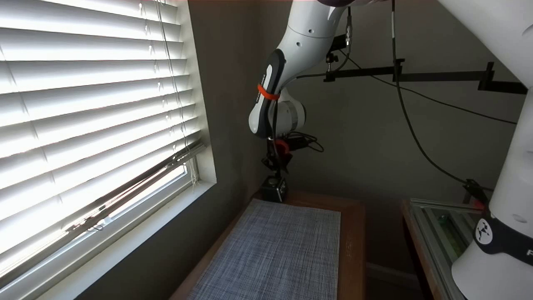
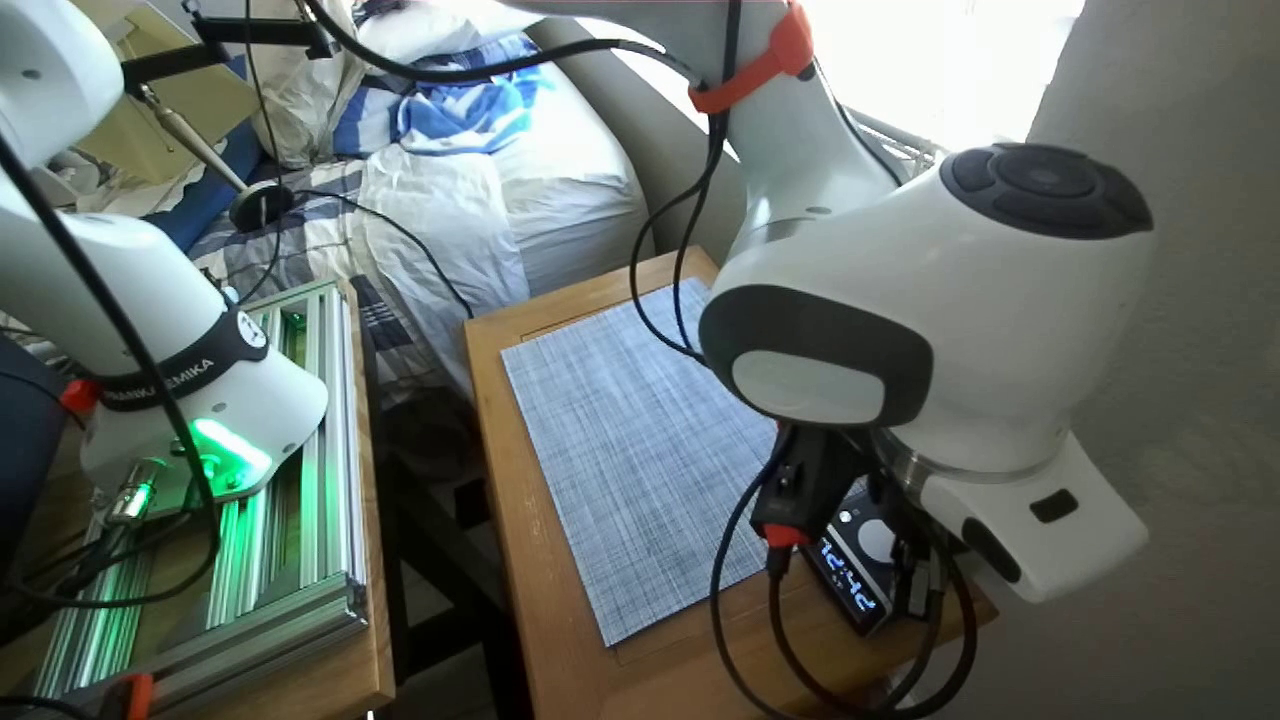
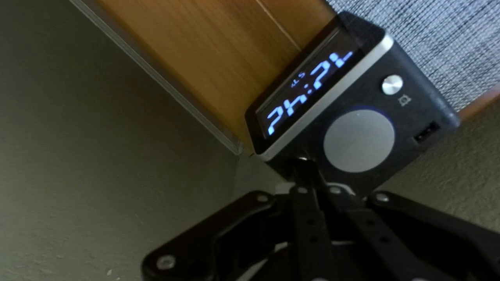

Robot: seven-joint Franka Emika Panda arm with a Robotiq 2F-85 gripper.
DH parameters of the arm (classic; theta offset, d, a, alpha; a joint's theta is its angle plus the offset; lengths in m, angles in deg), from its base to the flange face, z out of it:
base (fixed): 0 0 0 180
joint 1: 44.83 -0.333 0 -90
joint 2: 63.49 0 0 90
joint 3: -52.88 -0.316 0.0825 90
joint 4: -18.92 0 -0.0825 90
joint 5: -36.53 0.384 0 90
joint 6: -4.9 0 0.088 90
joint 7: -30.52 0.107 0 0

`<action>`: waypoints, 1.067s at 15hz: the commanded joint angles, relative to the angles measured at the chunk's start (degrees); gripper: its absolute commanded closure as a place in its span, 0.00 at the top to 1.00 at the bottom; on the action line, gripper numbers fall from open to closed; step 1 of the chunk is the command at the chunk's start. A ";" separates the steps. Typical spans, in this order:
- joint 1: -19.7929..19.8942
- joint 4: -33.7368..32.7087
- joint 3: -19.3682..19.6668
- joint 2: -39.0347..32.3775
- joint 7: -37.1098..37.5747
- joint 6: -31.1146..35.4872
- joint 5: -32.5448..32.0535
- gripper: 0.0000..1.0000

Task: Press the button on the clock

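Observation:
The clock (image 3: 357,97) is a dark box with lit blue-white digits on its front. Its top has a large silver disc (image 3: 359,140), a small round silver button (image 3: 392,84) and a USB port. In both exterior views the clock (image 1: 272,192) stands at the end of the wooden table, beside the mat; it is partly covered by the wrist and cables in an exterior view (image 2: 850,575). My gripper (image 3: 306,164) points down with its fingers together and nothing between them. The tips are over the clock's top beside the disc, at a small bright glint. Contact cannot be told.
A grey woven mat (image 1: 283,246) covers much of the wooden table (image 2: 560,560). Walls stand close around the clock's corner. A window with blinds (image 1: 91,104) is beside the table. Cables (image 2: 740,620) hang from the wrist near the clock.

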 commanded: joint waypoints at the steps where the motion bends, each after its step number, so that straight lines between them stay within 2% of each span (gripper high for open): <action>1: 1.02 -1.57 -1.03 -1.79 0.44 1.91 1.73 0.00; 16: 0.91 -1.28 -0.88 -2.56 1.55 1.99 1.79 0.00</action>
